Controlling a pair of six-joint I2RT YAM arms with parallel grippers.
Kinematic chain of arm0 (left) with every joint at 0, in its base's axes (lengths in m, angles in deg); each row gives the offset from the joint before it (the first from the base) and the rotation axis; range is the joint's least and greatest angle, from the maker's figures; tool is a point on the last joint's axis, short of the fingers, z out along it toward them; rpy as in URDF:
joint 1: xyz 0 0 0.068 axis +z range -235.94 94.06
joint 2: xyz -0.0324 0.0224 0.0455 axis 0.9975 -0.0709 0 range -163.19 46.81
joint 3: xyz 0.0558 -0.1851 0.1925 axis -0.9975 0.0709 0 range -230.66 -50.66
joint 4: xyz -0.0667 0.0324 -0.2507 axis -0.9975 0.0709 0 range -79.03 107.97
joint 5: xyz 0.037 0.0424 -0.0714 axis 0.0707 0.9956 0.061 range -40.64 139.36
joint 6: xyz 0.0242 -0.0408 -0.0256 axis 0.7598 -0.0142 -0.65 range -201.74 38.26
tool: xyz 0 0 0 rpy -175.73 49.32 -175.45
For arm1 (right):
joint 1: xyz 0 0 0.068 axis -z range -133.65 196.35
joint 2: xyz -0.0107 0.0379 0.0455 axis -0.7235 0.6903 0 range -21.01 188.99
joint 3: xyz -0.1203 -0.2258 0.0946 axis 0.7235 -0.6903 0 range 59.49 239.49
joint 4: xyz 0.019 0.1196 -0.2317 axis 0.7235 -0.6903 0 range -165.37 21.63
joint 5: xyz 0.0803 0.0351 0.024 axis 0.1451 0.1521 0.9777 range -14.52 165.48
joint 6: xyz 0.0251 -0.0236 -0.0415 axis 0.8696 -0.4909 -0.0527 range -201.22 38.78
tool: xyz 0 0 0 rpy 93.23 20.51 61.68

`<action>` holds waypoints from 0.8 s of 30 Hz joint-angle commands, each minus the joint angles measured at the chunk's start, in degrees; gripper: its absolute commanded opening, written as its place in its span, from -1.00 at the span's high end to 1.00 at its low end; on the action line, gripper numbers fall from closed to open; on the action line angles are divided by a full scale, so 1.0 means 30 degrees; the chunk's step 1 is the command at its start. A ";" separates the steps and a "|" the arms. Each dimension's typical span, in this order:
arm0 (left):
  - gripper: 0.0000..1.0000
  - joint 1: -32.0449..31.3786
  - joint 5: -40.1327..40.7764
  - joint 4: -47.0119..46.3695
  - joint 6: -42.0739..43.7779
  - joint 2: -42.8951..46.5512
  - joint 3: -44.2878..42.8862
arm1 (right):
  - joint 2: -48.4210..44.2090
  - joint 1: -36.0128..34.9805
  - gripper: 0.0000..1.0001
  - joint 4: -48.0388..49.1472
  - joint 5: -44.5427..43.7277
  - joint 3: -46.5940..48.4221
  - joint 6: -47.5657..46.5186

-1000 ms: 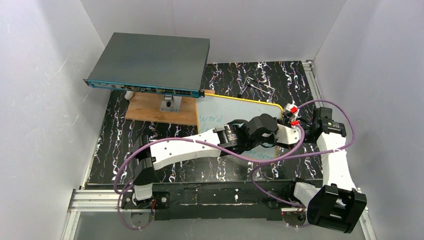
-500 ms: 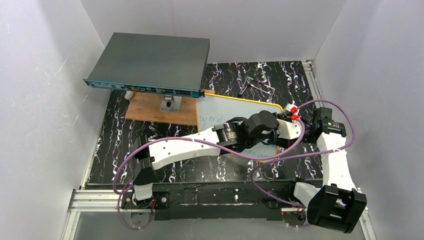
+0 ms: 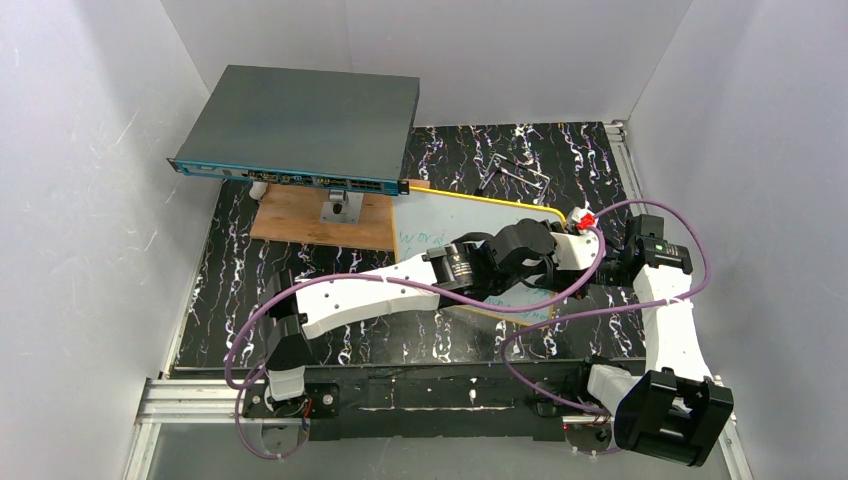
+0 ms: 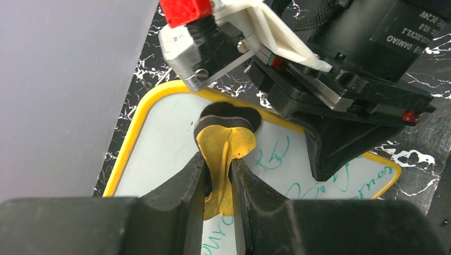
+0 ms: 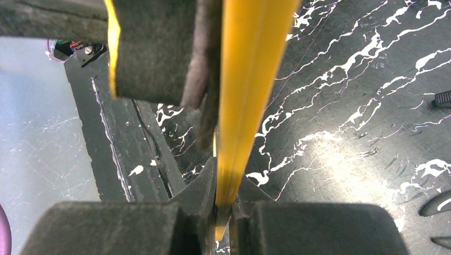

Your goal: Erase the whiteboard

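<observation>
The whiteboard (image 3: 470, 215) is held up off the desk (image 3: 600, 160) under the left tool (image 4: 218, 164), and its yellow frame runs straight into the right tool (image 5: 223, 196). Green handwriting (image 4: 276, 159) shows on the white surface just to the right of the left tool and nearer to it; the patch toward the rounded corner on the tool's left looks blank.

The left tool is nearly closed, its two dark fingers (image 4: 181, 183) pinching a yellow eraser (image 4: 223, 143). The eraser's dark round base sits just beyond the fingertips, down against the board close to the frame.

The right tool is closed tight on the board's rim, one finger on each side of the yellow strip (image 5: 250, 79). In the left wrist view this same tool stands directly ahead of the left one, just beyond the eraser and very near it, with a red part (image 4: 183, 10) on top.

Purple cables (image 3: 540, 305) loop over both wrists. Well beyond the left tool and off to its left, a brown wooden board (image 3: 310, 220) touches the whiteboard's far-left corner, and a dark-grey flat box (image 3: 300, 120) stands above it. A small dark metal piece (image 3: 515, 170) lies on the desk beyond the whiteboard's far edge.
</observation>
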 commanded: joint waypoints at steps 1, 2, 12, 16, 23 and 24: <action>1.00 0.1491 0.2156 0.0476 -0.1054 0.0593 -0.0980 | -0.0602 -0.0613 0.97 -0.1695 -0.1966 0.0085 -0.2285; 1.00 0.1485 0.2177 0.0561 -0.1184 0.0628 -0.1006 | -0.0602 -0.0599 0.97 -0.1699 -0.1966 0.0082 -0.2270; 1.00 0.1515 0.1840 0.1176 -0.2148 0.1103 -0.0939 | -0.0570 -0.0614 0.97 -0.1695 -0.1937 0.0081 -0.2276; 1.00 0.1513 0.1423 0.1342 -0.2588 0.1162 -0.1092 | -0.0547 -0.0613 0.97 -0.1696 -0.1966 0.0083 -0.2289; 1.00 0.1702 -0.1093 0.2896 -0.5210 0.1279 -0.1836 | -0.0513 -0.0612 0.97 -0.1669 -0.1959 0.0075 -0.2271; 1.00 0.1782 -0.1609 0.2819 -0.5900 0.1373 -0.1578 | -0.0517 -0.0606 0.97 -0.1677 -0.1973 0.0088 -0.2282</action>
